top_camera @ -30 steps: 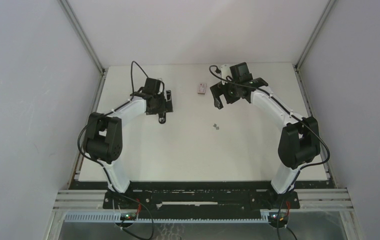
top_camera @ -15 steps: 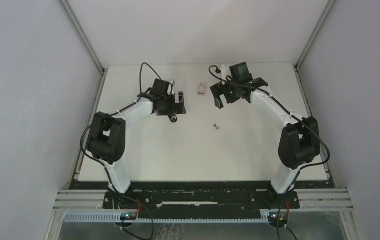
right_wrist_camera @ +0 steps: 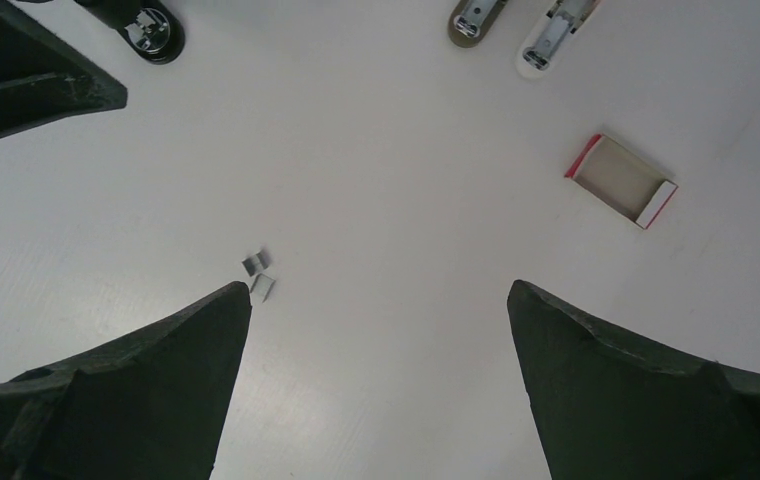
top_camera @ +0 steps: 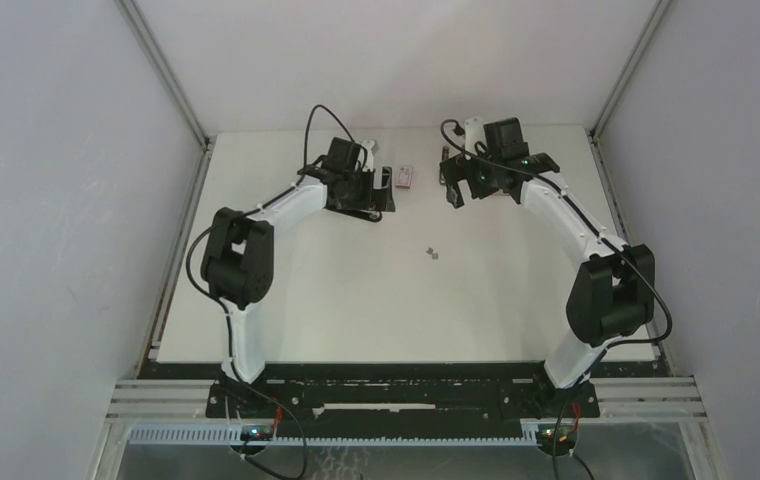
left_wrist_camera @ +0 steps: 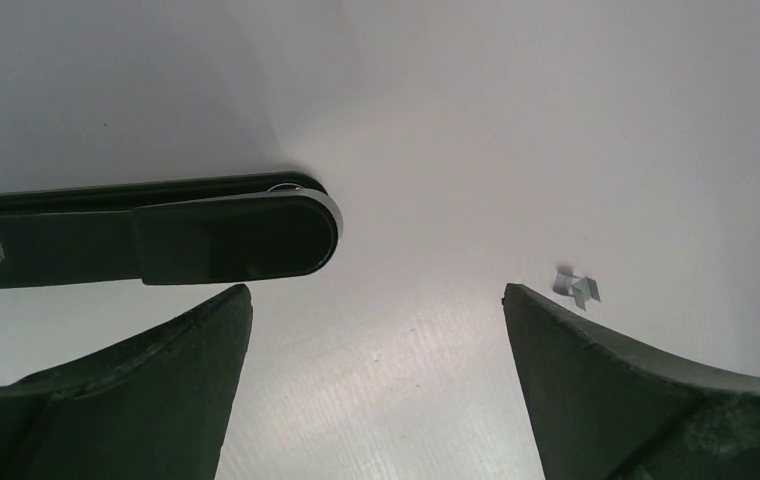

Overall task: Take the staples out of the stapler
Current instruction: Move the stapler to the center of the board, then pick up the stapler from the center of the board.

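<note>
While the left gripper (left_wrist_camera: 376,290) hangs spread wide and empty over the white table (left_wrist_camera: 556,120), the stapler (left_wrist_camera: 156,240) lies flat just beyond one finger, apart from it. The staples (left_wrist_camera: 576,287) sit loose just past the other finger. The right gripper (right_wrist_camera: 378,288), equally wide and empty, has those staples beside one fingertip and a small pink-and-white box (right_wrist_camera: 621,180) farther off.

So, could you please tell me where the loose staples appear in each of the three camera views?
Top external: the staples lie slightly right of centre, below the pink-and-white box.
Left wrist: the staples sit right of centre, mid-height.
Right wrist: the staples sit left of centre, mid-height.
Landmark: the pink-and-white box, seen in the top view only.
</note>
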